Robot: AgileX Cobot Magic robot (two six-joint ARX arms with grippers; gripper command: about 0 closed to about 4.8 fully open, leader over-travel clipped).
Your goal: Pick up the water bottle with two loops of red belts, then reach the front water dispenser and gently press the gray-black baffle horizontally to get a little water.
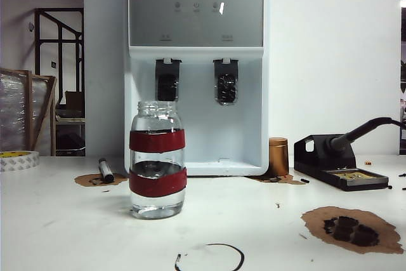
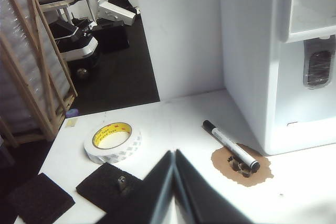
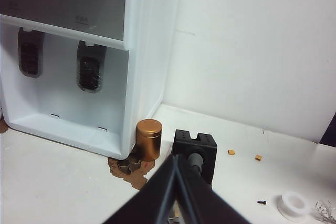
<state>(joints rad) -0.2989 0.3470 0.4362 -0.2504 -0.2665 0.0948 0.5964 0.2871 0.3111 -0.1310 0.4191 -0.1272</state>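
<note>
The water bottle [image 1: 157, 160], clear glass with two red bands and some water inside, stands upright on the white table in front of the water dispenser [image 1: 196, 11]. The gray-black baffle [image 1: 226, 81] hangs on the right side of the dispenser's bay, and the right wrist view shows the same baffle [image 3: 90, 71]. Neither arm appears in the exterior view. My left gripper [image 2: 174, 152] is shut and empty above the table near a marker. My right gripper [image 3: 177, 156] is shut and empty, pointing toward a black stand. The bottle is out of both wrist views.
A copper cylinder [image 1: 278, 157] stands by the dispenser's right corner. A soldering-iron stand [image 1: 339, 163] sits at the right. A marker [image 1: 105, 169] and a tape roll [image 1: 18, 160] lie at the left. Brown scorch patches [image 1: 352, 228] mark the table. A smoother paddle [image 1: 167, 80] hangs left.
</note>
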